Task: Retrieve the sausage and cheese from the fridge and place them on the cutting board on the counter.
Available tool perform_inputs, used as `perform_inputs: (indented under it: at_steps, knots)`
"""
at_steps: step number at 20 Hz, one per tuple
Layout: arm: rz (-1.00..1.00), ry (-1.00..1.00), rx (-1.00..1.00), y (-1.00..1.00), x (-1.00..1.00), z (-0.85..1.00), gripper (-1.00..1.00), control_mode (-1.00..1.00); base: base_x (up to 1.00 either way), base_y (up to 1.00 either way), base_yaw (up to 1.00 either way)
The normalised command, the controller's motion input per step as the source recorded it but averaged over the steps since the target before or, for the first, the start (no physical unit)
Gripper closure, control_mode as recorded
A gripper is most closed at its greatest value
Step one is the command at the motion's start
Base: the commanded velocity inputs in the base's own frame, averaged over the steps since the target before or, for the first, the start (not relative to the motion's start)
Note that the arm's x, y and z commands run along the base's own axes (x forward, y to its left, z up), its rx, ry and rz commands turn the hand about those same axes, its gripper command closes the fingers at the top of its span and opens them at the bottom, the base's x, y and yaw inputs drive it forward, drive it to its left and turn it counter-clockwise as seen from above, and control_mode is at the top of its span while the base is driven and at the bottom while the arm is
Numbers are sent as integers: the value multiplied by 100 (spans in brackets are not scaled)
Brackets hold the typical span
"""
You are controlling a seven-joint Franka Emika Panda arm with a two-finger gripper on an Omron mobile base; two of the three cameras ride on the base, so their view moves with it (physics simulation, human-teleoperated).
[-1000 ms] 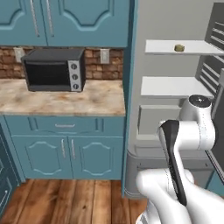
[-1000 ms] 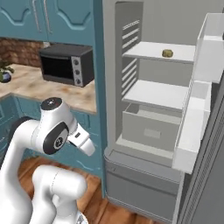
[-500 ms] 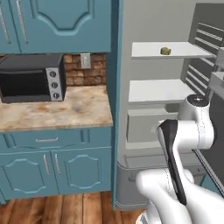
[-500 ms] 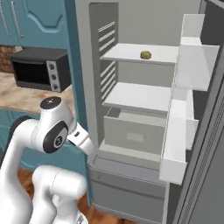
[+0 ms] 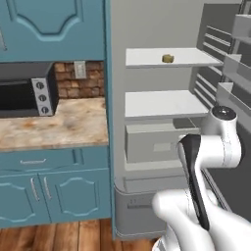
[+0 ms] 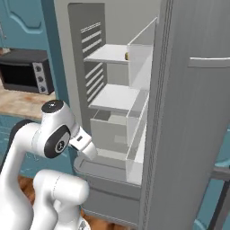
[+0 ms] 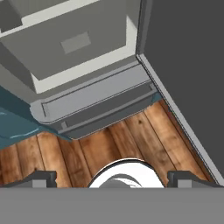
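Gripper [image 7: 109,177] wide open, empty.
Fingertips [image 7: 38,177] spread far apart, touching nothing, hanging above wood floor [image 7: 131,135] just in front of fridge [image 7: 87,98] base.

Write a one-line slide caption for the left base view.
Open fridge beside the toaster-oven counter, cheese alone on its top shelf, white arm folded low in front.

Left base view: fridge [image 5: 162,127] open at center-right, cheese [image 5: 167,59] on its top shelf [image 5: 169,58], upper center. Drawer [image 5: 152,142] below the second shelf. Toaster oven [image 5: 27,95] on countertop [image 5: 54,128] at left.
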Motion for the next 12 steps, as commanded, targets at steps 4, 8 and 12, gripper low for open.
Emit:
perform_inputs:
  at_steps: [4,8,12]
  knots:
    - [0,0,0,0,0,0,-100,100,51,-29,-4]
    - [0,0,0,0,0,0,-100,100,42,-28,-5]
    - [0,0,0,0,0,0,-100,100,41,-16,0]
